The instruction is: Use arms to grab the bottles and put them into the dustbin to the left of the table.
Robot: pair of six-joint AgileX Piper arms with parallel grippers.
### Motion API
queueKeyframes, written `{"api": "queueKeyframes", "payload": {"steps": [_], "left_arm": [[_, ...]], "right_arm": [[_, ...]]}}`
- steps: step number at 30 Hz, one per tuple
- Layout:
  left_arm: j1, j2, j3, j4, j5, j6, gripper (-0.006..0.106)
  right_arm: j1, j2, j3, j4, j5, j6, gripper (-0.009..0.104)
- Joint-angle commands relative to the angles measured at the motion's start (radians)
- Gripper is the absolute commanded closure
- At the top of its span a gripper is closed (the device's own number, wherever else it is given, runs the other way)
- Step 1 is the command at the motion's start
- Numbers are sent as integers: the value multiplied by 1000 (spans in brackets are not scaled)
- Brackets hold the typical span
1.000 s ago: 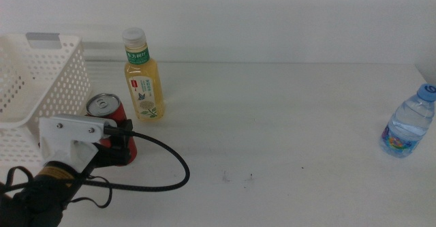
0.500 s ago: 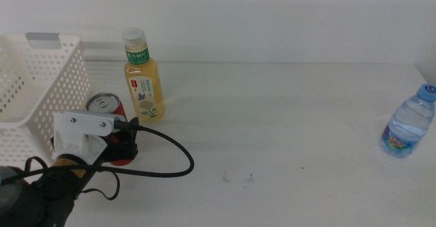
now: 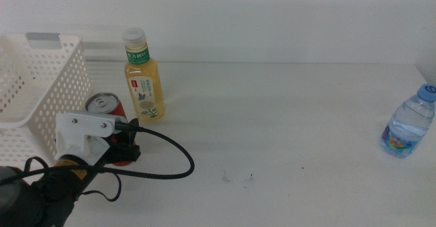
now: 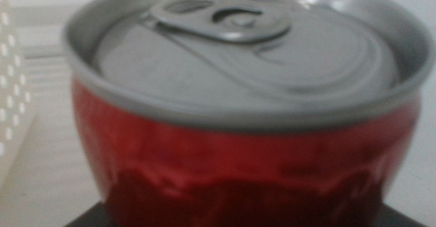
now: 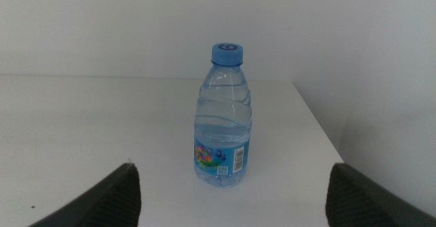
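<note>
A slim red soda can (image 3: 103, 106) stands by the white dustbin (image 3: 41, 84), and my left gripper (image 3: 125, 145) is right up against its lower body. In the left wrist view the can (image 4: 238, 118) fills the picture, its silver lid and pull tab on top. Just behind the can stands the yellow-tea bottle (image 3: 143, 84), upright. Near the table's right edge is the small water bottle (image 3: 407, 128), also upright. My right gripper (image 5: 233, 176) is open and faces the water bottle (image 5: 223, 125) from a short way off. The right arm is outside the middle view.
The white table (image 3: 272, 118) is wide and flat, with a few dark specks (image 3: 235, 178) near the front. A black cable (image 3: 174, 159) loops from the left wrist across the table. The table's right edge (image 5: 320, 128) runs close to the water bottle.
My left arm pushed forward toward the red can, bringing the white wrist bracket closer behind it, then held nearly still. The bottles and the can stayed in place.
</note>
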Motion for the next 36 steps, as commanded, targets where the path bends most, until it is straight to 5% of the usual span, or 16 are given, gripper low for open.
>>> {"api": "queueKeyframes", "payload": {"steps": [1,11,20,23,29,36], "left_arm": [[2,-36,4,29,-15,-23,84],[-1,-470,1,85,468,-29,79],[-1,-735,-273,275,1177,-308,77],[-1,-734,-383,276,1356,-311,77],[21,-730,-570,223,1594,-167,77],[119,-633,-768,-55,1797,153,77]], "right_arm": [[-8,-5,4,-7,-9,-4,4],[-8,-5,4,-7,-9,-4,4],[-8,-5,4,-7,-9,-4,4],[-8,-5,4,-7,-9,-4,4],[-8,-5,4,-7,-9,-4,4],[-8,-5,4,-7,-9,-4,4]]}}
